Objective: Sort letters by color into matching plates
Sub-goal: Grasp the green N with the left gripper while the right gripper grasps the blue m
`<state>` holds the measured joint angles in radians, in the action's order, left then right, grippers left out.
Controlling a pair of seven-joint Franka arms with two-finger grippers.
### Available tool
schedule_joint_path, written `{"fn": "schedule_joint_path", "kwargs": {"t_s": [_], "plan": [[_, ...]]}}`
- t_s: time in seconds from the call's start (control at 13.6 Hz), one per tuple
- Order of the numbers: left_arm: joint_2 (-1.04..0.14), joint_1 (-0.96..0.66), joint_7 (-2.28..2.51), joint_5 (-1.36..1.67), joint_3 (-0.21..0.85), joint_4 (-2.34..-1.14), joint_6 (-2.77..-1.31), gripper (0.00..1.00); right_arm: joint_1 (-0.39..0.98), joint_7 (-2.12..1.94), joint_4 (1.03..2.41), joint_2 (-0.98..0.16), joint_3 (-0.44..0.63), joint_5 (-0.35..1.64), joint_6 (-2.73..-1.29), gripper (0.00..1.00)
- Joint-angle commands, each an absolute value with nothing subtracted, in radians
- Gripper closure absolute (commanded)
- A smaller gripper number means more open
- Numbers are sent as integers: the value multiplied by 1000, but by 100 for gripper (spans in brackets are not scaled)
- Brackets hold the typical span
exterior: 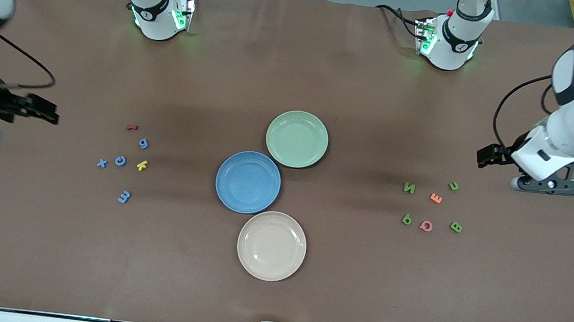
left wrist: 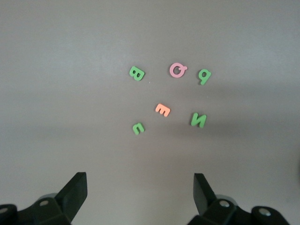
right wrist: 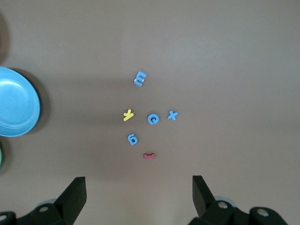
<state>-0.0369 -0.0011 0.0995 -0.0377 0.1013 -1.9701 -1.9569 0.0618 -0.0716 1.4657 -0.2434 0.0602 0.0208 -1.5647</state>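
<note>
Front view: three round glossy plates touch in a chain at mid-table, pale green plate point(exterior: 297, 139), medium blue plate point(exterior: 248, 182) and cream plate point(exterior: 271, 245). Blue foam letters point(exterior: 120, 161) lie toward the right arm's end, green foam letters point(exterior: 410, 188) toward the left arm's end.

Left wrist view: left gripper point(left wrist: 140, 193), fingers spread, hangs empty above the green letters; an orange E point(left wrist: 162, 110) and pink Q point(left wrist: 177, 70) lie among them.

Right wrist view: right gripper point(right wrist: 139, 194), likewise spread, hangs over the blue letters, with a yellow letter point(right wrist: 128, 115) and red letter point(right wrist: 149, 155) intermixed.
</note>
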Motion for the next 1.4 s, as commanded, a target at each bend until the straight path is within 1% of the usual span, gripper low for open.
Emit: {"fn": "schedule_joint_path", "kwargs": {"t_s": [0.0,0.15,0.29,0.44,0.59,0.74,0.88,0.96,1.03,1.1,1.33], "plan": [[-37,5,95,-31,101,-2098,-2113,0,92,-63,1503,-363,60,26,-1670,0],[-86,11,103,-31,103,-2149,-2209,1,101,-54,1635,-374,60,43,-1869,0],[-136,-5,103,-32,104,-2180,-2304,4,115,39,1712,-405,61,44,-2007,1],[-199,-31,98,-37,126,-2180,-2342,12,120,144,1712,-465,61,44,-2060,1],[-235,-43,81,-37,147,-2181,-2368,18,120,161,1710,-530,61,44,-2126,0],[-261,-43,80,-38,179,-2197,-2416,20,117,166,1710,-600,61,49,-2215,0],[-285,-46,78,-54,189,-2233,-2508,26,115,201,1706,-632,63,102,-2233,1],[-313,-46,78,-54,189,-2238,-2543,26,114,230,1698,-644,63,112,-2233,2],[-337,-46,78,-54,189,-2238,-2568,30,109,259,1677,-672,63,112,-2237,2],[-362,-49,78,-54,189,-2235,-2579,36,106,271,1658,-695,64,110,-2244,2],[-399,-60,92,-54,189,-2229,-2600,39,104,268,1640,-712,69,98,-2246,0]]}}
